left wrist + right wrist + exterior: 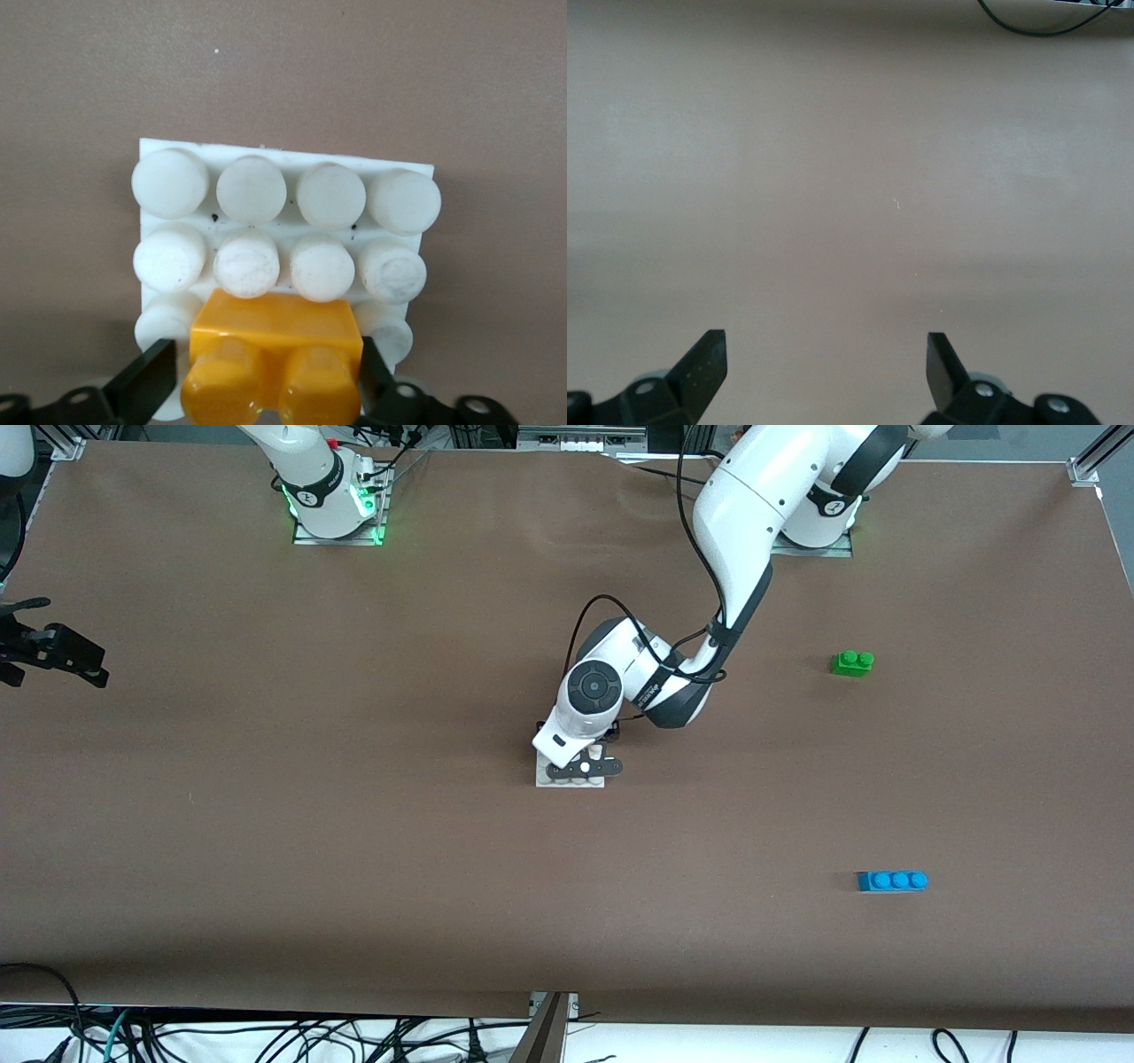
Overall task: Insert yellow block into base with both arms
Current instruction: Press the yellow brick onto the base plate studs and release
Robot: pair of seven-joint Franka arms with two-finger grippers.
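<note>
White and dark grey, the left arm [742, 540] reaches from its base at the table's robot-side edge out to the middle of the brown table [266, 824], its wrist bent straight down. The left gripper [266, 390] sits low over the base [570, 778], hiding most of it from the front camera. In the left wrist view its two black fingers [146, 382] stand spread on either side of the yellow block [275, 359], with a visible gap at the one side and the finger close against the block at the other, so the jaws are open and not clamping it. The yellow block sits on the base, studs up, in the stud row nearest the gripper, between the two outer studs of that row. The base lies flat in the middle of the table, well away from every edge.

The right arm [306, 469] waits, its right gripper [824, 372] over bare table at the right arm's end, fingers spread wide and holding nothing.

A green brick [852, 662] and a blue brick [893, 880] lie toward the left arm's end, the blue one nearer the front camera.
</note>
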